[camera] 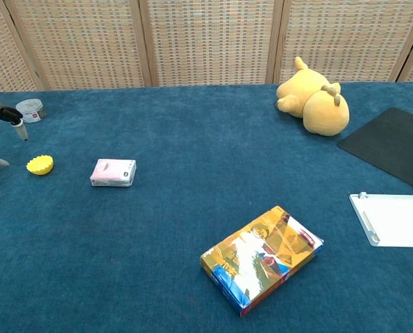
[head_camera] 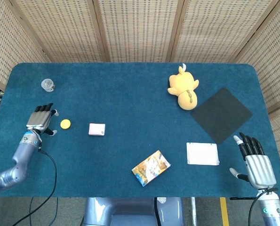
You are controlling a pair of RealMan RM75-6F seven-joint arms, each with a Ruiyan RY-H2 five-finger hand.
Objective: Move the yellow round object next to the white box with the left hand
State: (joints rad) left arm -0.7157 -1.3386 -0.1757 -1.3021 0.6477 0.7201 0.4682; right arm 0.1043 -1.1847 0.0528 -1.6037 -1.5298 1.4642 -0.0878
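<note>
The yellow round object (head_camera: 65,124) (camera: 39,165) lies on the blue table near its left side. A small white-and-pink box (head_camera: 96,129) (camera: 113,172) sits just to its right. My left hand (head_camera: 42,119) hovers just left of the yellow object with fingers spread, holding nothing. In the chest view only its fingertips (camera: 13,118) show at the left edge, above and left of the object. My right hand (head_camera: 255,162) hovers open above the table's front right corner, away from everything.
A flat white box (head_camera: 202,153) (camera: 393,218) lies at the front right. A colourful carton (head_camera: 150,167) (camera: 262,258) lies front centre. A yellow plush toy (head_camera: 184,89), a black mat (head_camera: 220,114) and a small clear jar (head_camera: 48,84) stand further back.
</note>
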